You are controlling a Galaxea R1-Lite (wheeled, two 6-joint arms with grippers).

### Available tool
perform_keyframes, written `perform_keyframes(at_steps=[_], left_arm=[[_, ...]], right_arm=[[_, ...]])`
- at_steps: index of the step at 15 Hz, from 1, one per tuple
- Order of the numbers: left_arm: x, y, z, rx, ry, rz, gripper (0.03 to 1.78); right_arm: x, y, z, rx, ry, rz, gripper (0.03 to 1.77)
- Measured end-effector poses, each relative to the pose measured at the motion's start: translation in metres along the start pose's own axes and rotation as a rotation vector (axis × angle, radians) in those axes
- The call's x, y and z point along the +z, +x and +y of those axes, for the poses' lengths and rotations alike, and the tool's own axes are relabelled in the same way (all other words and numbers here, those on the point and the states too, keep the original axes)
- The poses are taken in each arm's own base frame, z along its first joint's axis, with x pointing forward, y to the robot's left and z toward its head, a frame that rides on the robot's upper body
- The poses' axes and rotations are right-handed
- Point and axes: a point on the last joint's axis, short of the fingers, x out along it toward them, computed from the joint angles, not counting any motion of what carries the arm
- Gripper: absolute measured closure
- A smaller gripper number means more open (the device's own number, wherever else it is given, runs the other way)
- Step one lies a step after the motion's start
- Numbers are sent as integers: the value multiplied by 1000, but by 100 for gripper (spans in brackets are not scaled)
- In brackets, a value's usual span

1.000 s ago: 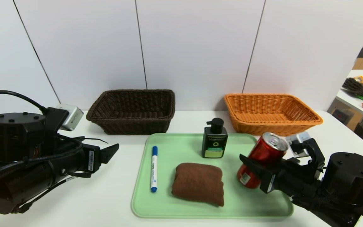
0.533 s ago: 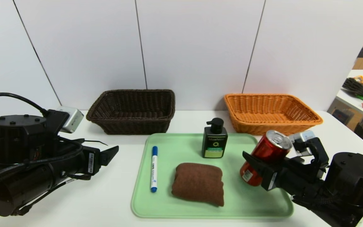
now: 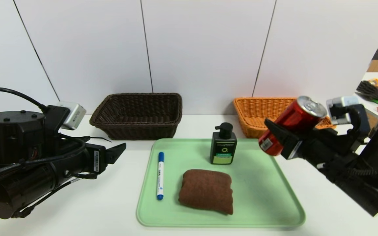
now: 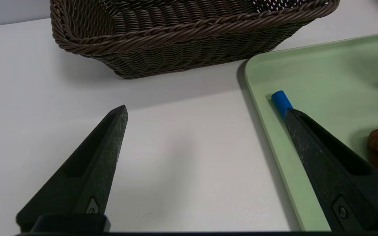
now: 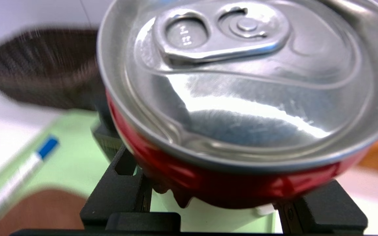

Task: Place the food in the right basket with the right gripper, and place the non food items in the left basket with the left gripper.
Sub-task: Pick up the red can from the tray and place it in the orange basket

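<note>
You are early in the sort: both baskets look bare inside as far as the head view shows, so nothing has been delivered. The one step under way is the food. The right gripper, at the right of the head view, has its jaws clamped on the red can, which hangs tilted in the air with its silver top leaning toward the upper right, clear of the green tray and in front of the middle and right part of the orange basket. The right wrist view confirms the hold, with the can's lid filling the frame and a black finger on either side of the red body. What is left for that arm, I judge, is to carry the can over the rim and let it go inside. Everything for the left side is untouched: the black pump bottle stands upright at the back of the tray, the folded brown towel lies in the tray's middle, and the white marker lies near the tray's left edge. The left gripper waits at the left of the head view with its jaws spread wide and holding nothing, over bare table just short of the dark brown basket.
</note>
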Motion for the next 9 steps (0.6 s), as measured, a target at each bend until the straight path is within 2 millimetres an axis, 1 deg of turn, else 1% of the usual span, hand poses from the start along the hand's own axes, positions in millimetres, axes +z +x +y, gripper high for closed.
perform_keyframes(at_steps=[3, 4, 5, 6, 7, 9], left_arm=[[4, -1, -2, 6, 2, -10, 12], [6, -1, -3, 3, 3, -15, 12], [8, 0, -5, 4, 5, -13, 12], [12, 1, -6, 8, 6, -14, 12], [14, 2, -6, 10, 6, -15, 12], [18, 4, -7, 12, 8, -12, 12]], right_arm=[[65, 10, -3, -12, 34, -19, 82], [85, 11, -7, -16, 44, -3, 82], [100, 13, -12, -24, 48, 15, 82], [111, 16, -19, -41, 50, 31, 82], [119, 21, -26, -67, 50, 47, 82], [123, 35, -41, -115, 51, 54, 82]])
